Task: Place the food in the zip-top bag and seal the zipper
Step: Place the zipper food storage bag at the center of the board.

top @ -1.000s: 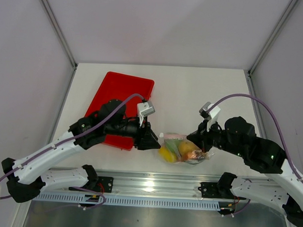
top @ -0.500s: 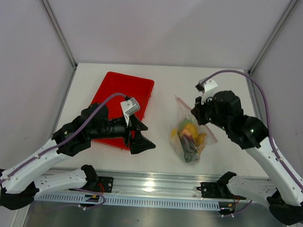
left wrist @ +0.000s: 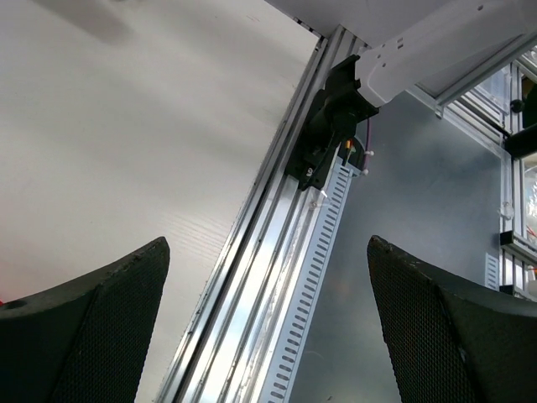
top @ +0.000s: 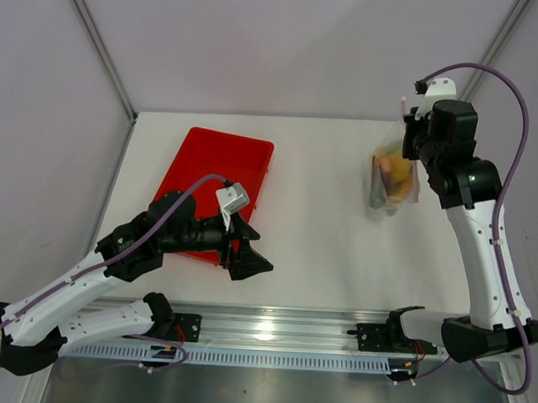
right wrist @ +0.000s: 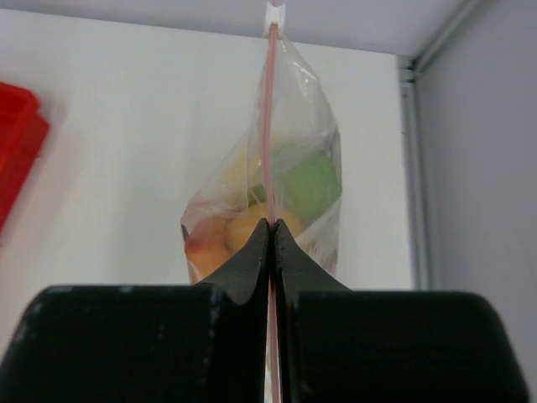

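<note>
Clear crinkly plastic zip-top bag (top: 392, 177), toy food (right wrist: 306, 183) inside, is at the white table's (top: 323, 168) far right, its pinkish zipper strip (right wrist: 270, 126) pinched by the right gripper's (right wrist: 268, 233) closed fingers. The film looks light, soft and slippery, so the stiffer strip is the place to grip. The left gripper (left wrist: 268, 252) gapes wide, holding nothing

White tabletop (top: 321, 221) is seen w/ red rect. tray (top: 226, 160) laid flat on it, approx. 10 o'clock from ctr.
</note>
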Available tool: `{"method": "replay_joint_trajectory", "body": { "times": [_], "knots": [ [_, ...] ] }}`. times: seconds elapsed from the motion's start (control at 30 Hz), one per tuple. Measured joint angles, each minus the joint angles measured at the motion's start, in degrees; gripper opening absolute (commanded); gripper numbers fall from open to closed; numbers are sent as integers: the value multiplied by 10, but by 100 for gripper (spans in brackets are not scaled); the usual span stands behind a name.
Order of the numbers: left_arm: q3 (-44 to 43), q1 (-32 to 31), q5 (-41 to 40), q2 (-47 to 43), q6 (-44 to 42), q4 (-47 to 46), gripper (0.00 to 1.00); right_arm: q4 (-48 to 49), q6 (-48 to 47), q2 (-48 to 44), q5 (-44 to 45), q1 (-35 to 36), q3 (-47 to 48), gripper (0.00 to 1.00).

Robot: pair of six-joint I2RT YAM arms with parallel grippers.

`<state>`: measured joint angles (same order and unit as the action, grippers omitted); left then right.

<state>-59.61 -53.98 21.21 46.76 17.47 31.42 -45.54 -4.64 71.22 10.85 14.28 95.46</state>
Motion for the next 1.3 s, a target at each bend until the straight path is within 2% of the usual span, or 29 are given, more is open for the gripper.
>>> {"method": "replay_joint_trajectory", "body": {
  "times": [0.23, 0.4, 0.7, 1.07, 1.3],
  "knots": [
    [0, 0, 14, 9, -11, 5, 99, -5, -47, 35, 92, -4, -3, 0],
    [16, 0, 17, -3, -11, 4, 99, -2, -51, 84, 153, 44, -46, 0],
    [29, 0, 19, -15, -11, 14, 99, 25, 52, 240, 243, 129, -97, 0],
    [38, 1, 19, -39, -10, 26, 99, 43, 155, 394, 260, 223, -70, 0],
    [52, 1, 15, -43, -7, 26, 99, 39, 199, 482, 263, 252, -42, 0]
  ]
}}
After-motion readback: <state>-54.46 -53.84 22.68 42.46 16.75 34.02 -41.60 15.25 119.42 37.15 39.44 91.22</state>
